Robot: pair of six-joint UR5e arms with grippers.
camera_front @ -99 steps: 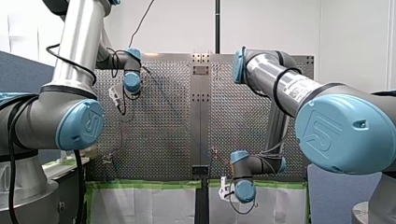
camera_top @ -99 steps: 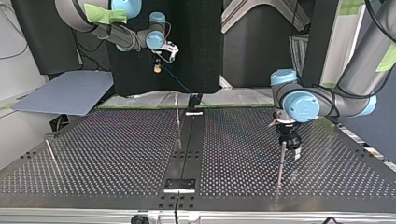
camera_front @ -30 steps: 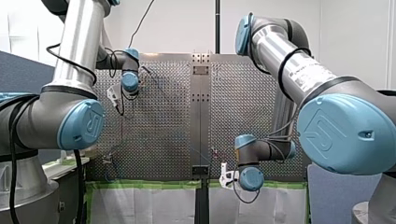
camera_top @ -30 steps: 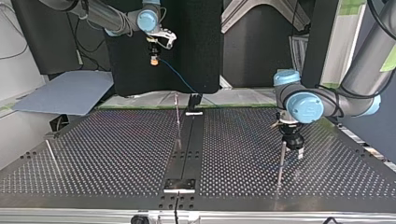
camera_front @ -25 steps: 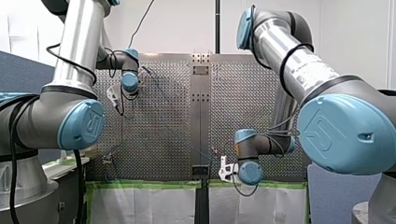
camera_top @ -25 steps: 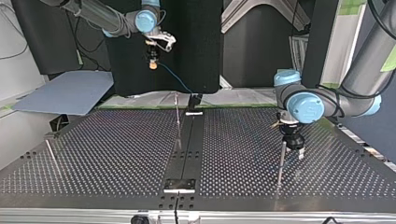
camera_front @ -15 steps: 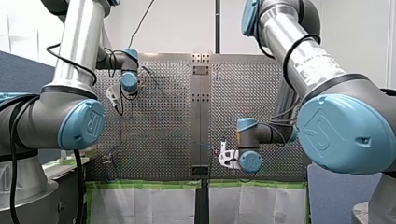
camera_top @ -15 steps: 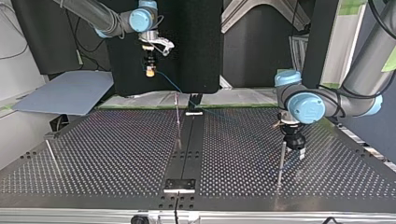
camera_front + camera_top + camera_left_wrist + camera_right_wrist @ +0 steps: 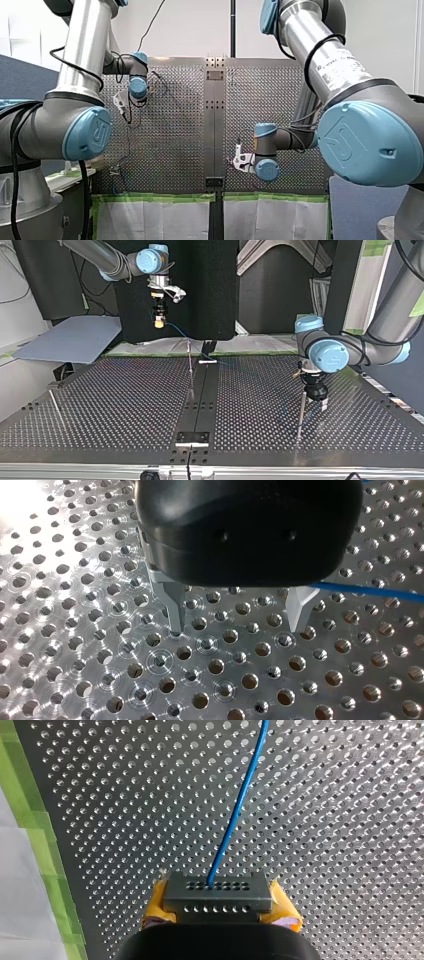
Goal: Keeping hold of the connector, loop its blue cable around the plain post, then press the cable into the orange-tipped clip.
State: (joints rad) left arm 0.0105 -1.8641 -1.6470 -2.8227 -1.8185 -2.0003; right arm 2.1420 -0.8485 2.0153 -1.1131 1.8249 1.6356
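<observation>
In the right wrist view, my right gripper (image 9: 218, 917) is shut on a grey connector (image 9: 218, 895) between its yellow pads. The blue cable (image 9: 239, 805) runs from the connector out over the perforated plate. The top view shows this gripper (image 9: 159, 321) held high above the plate's far edge, with the cable (image 9: 181, 333) sloping down to the plate. A thin post (image 9: 190, 366) stands just below it near the centre strip. My left gripper (image 9: 236, 626) is open and empty just above the plate, the blue cable (image 9: 365, 591) passing beside one finger. It hangs next to another thin post (image 9: 300, 415).
A third thin post (image 9: 55, 407) leans at the top view's left. Green tape (image 9: 30, 820) and white sheeting border the plate's edge behind my right gripper. A dark centre strip (image 9: 197, 405) runs across the plate.
My right arm has carried the connector from over the taped edge in above the plate, lower and slightly leftward in the top view. My left arm has barely moved.
</observation>
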